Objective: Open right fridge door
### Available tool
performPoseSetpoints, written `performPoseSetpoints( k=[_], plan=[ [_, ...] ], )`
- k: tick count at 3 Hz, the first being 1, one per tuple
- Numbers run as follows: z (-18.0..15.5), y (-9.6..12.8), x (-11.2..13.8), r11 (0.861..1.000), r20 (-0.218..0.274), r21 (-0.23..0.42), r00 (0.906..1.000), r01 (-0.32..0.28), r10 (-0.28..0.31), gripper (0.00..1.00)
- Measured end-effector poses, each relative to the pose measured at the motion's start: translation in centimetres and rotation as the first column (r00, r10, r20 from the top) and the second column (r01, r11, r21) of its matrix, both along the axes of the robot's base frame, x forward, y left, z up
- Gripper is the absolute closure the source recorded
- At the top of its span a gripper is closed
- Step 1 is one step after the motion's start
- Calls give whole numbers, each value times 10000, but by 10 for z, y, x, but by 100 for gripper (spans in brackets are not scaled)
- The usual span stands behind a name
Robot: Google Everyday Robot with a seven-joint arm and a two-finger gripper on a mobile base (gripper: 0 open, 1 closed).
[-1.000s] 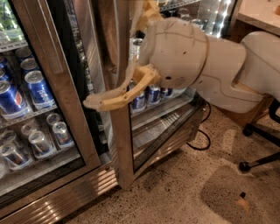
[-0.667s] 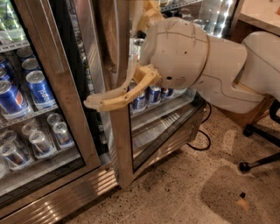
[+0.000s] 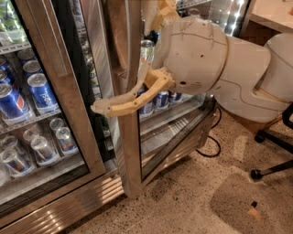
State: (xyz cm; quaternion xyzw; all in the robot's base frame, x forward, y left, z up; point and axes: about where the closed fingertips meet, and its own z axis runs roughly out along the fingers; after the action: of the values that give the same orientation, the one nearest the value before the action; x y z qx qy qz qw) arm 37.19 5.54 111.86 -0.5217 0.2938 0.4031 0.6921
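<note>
- While the tall, glass-paned right fridge door (image 3: 129, 155) in its brushed-steel frame stands swung out from the cabinet at an angle, its near upright runs down the middle of the view. Its bottom rail slants back to the right, just above the floor.
- The tan two-finger gripper (image 3: 130, 64) sits at that upright, about halfway up it, on the end of a bulky cream-white robot arm (image 3: 206, 59) that reaches in from the right.
- Its fingers are spread wide with nothing clamped between them.
  - The lower finger (image 3: 123, 104) lies across the front of the steel upright, with its tip past the frame's left edge and over the dark gap.
  - The upper finger (image 3: 164, 16) points up near the top edge of the view.
- Through the door's glass, a silver drink can (image 3: 146, 48) shows just left of the arm. A row of dark blue cans (image 3: 161, 98) stands lower down on a wire shelf (image 3: 171, 122).
- To the left, a matching steel-framed glass door (image 3: 64, 105) is closed. Behind it are blue Pepsi cans (image 3: 41, 91), with silver-topped cans (image 3: 43, 147) on the shelf below.
- A strip of bright white lights (image 3: 229, 13) glows at the top, right of the arm.
- On the speckled beige stone floor (image 3: 183, 201), a black cable (image 3: 209, 147) loops beside the door's far bottom corner.
- A black chair base with a castor (image 3: 270, 170) stands at the right edge.
</note>
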Motion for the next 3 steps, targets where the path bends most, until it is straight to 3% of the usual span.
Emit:
performPoseSetpoints(
  k=[1,2,3],
  plan=[
    [20,-23,6,9974,369,-34,9967,723,-721,0],
    [54,-73,3,9773,1205,-904,9762,1916,-1803,0],
    [86,-129,3,9286,2027,-2105,9429,3056,-2644,0]
  ],
)
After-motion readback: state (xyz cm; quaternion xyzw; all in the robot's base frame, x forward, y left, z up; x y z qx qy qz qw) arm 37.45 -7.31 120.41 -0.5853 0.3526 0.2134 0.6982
